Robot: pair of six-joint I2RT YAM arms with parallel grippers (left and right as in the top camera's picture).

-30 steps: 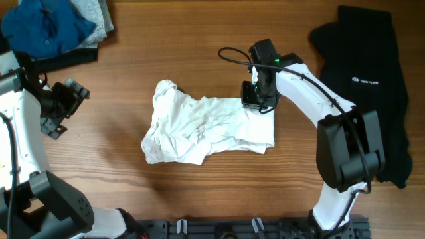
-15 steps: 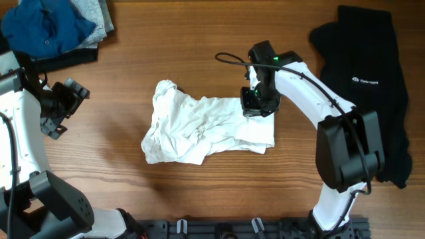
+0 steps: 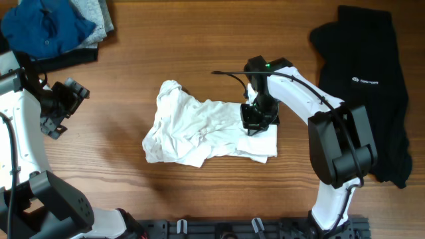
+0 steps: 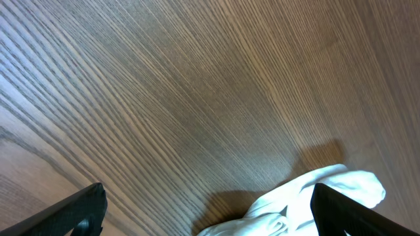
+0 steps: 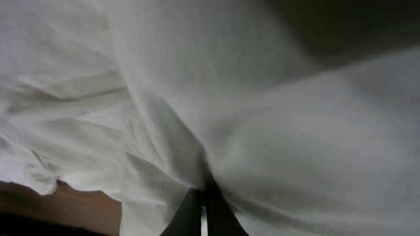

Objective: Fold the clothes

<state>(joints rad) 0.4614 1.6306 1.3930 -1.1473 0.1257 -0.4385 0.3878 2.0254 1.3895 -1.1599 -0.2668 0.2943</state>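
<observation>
The white T-shirt (image 3: pixel 199 129) lies crumpled in the middle of the wooden table. My right gripper (image 3: pixel 255 118) presses down on its right part and is shut on the fabric; in the right wrist view the white T-shirt (image 5: pixel 275 111) fills the frame and the closed fingertips (image 5: pixel 209 213) pinch a fold. My left gripper (image 3: pixel 66 106) is open and empty at the far left, apart from the shirt. In the left wrist view a corner of the shirt (image 4: pixel 308 196) shows between its spread fingers (image 4: pixel 207 213). The striped part is hidden.
A black garment with a small white logo (image 3: pixel 372 86) lies at the right edge. Blue and grey folded garments (image 3: pixel 53 26) lie at the back left corner. Bare wood surrounds the shirt.
My right gripper has moved toward the front and slightly left, dragging the shirt's right edge with it. The left arm has not moved.
</observation>
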